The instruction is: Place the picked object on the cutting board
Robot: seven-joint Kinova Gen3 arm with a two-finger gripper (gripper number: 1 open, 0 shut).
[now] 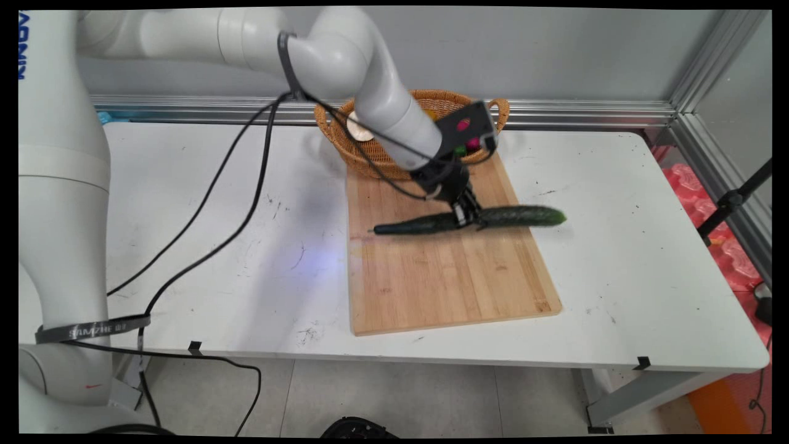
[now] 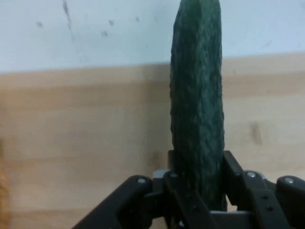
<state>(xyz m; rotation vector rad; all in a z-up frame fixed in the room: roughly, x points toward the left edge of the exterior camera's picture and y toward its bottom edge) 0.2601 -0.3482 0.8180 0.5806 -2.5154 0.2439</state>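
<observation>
Starting at the left, we see black cables (image 1: 203,203) hanging from the arm and trailing across the white counter (image 1: 616,277) toward its near left corner and over the front edge. Next comes a wooden board (image 1: 444,277), lying about midway along the counter and reaching from near the back edge almost to the front edge. At the board's far end a wicker basket (image 1: 363,154) stands touching or slightly overlapping it, close to the counter's back edge; something pale and a few coloured items show inside, but the arm hides most of them and we cannot tell what they are. Just in front of the basket, over the far part of the board, the pincer (image 1: 466,214) is clamped on a dark green cucumber (image 1: 518,216) near its middle. The cucumber lies roughly level and crosswise to the board, its left tip over the board near the left edge, its right end jutting past the board's right edge. In the hand view the two fingers (image 2: 233,176) press against either side of the cucumber (image 2: 198,109), with board and counter beyond it.
</observation>
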